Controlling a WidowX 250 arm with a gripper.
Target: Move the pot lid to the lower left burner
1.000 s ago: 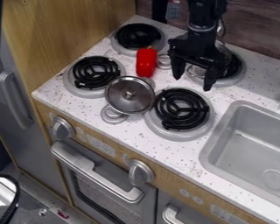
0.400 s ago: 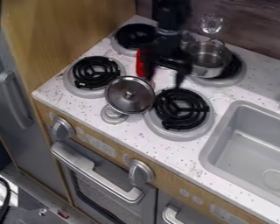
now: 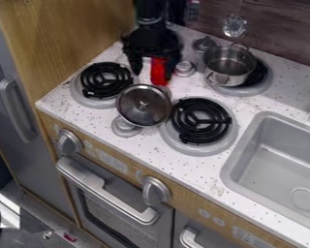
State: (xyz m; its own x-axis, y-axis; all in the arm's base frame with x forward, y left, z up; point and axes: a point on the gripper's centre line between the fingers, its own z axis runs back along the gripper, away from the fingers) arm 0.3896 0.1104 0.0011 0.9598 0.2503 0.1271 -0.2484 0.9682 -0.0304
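Note:
My gripper (image 3: 153,72) hangs over the back left part of the stove, its fingers apart with no lid between them, above and behind the pot lid. The round silver pot lid (image 3: 143,105) with its small centre knob lies tilted between the two front burners, over the edge of a small grey knob. To the left of the lid is the lower left burner (image 3: 106,81), a black coil with nothing on it.
A red pepper (image 3: 160,72) stands behind the lid, partly behind the gripper. A metal pot (image 3: 230,66) sits on the back right burner. The front right burner (image 3: 200,121) adjoins the lid, and a grey sink (image 3: 274,160) lies at right.
From above the pot at the back right, my gripper has moved left to the back left of the stove. The lid, pot and pepper have not moved.

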